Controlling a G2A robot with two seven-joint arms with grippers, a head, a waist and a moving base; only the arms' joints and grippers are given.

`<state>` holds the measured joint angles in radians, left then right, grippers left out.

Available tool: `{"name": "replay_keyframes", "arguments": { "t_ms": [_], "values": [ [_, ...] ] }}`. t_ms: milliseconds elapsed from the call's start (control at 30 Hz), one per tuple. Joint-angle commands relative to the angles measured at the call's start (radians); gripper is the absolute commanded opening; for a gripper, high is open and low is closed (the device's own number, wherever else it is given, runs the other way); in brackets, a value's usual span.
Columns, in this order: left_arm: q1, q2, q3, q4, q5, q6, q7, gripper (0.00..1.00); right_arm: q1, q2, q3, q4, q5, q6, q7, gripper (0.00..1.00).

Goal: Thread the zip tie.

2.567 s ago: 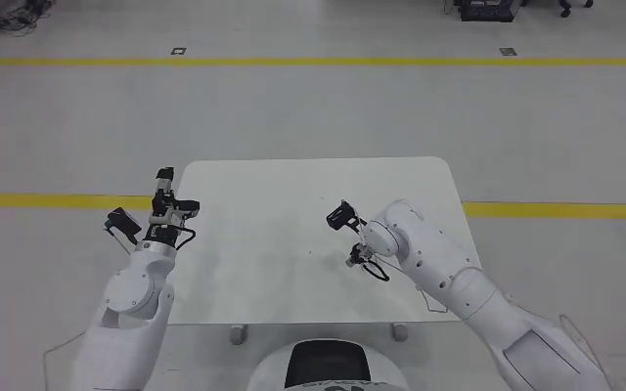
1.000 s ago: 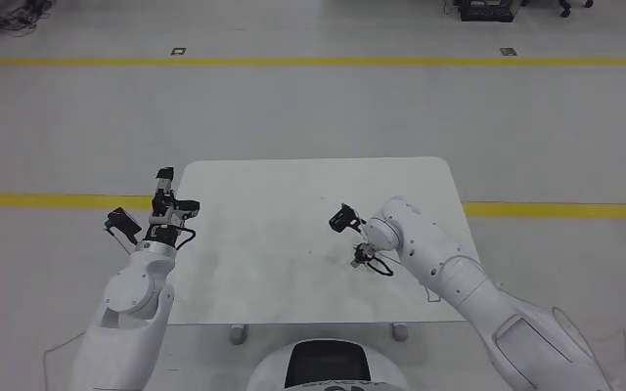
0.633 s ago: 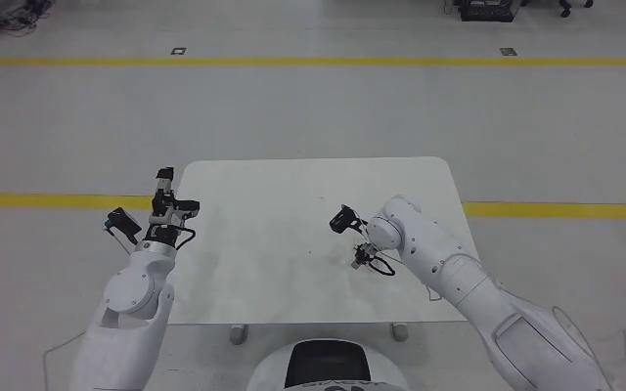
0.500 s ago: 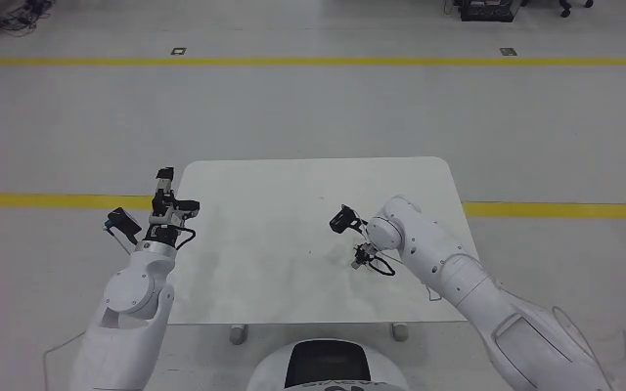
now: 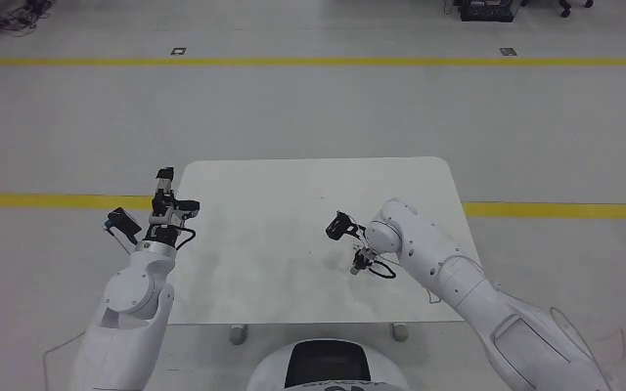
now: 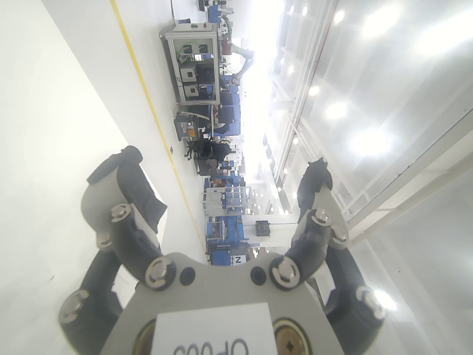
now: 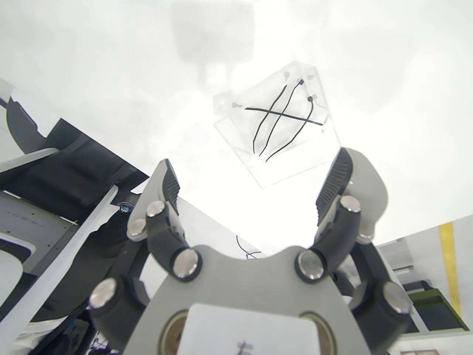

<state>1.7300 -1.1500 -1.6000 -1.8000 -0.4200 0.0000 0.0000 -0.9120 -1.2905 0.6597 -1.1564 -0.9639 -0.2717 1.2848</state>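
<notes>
White rectangular table [image 5: 293,195] is carrying the set-up. Right gripper [image 7: 255,158] is hanging over the table's right half, jaws spread wide and gripping nothing; left gripper [image 6: 221,160] is sitting at the table's left edge, likewise wide and empty. Clear square plastic box [image 7: 281,168] is lying on the table ahead of the right gripper, untouched, and four thin black zip ties [image 7: 279,113] are lying crossed inside it

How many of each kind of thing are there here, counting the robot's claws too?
Black zip ties: 4
Clear container holding them: 1
White table: 1
Grippers: 2 (left gripper, right gripper, both open)
Total: 8
</notes>
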Motion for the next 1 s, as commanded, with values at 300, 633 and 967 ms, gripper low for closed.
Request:
{"name": "replay_keyframes", "arguments": {
  "t_ms": [300, 633, 967],
  "values": [
    [0.0, 0.0, 0.0, 0.0, 0.0, 0.0, 0.0, 1.0, 0.0, 0.0, 0.0, 0.0, 0.0, 0.0, 0.0, 1.0],
    [0.0, 0.0, 0.0, 0.0, 0.0, 0.0, 0.0, 1.0, 0.0, 0.0, 0.0, 0.0, 0.0, 0.0, 0.0, 1.0],
    [0.0, 0.0, 0.0, 0.0, 0.0, 0.0, 0.0, 1.0, -0.007, 0.001, 0.002, -0.001, -0.006, 0.015, -0.021, 1.0]
  ]
}}
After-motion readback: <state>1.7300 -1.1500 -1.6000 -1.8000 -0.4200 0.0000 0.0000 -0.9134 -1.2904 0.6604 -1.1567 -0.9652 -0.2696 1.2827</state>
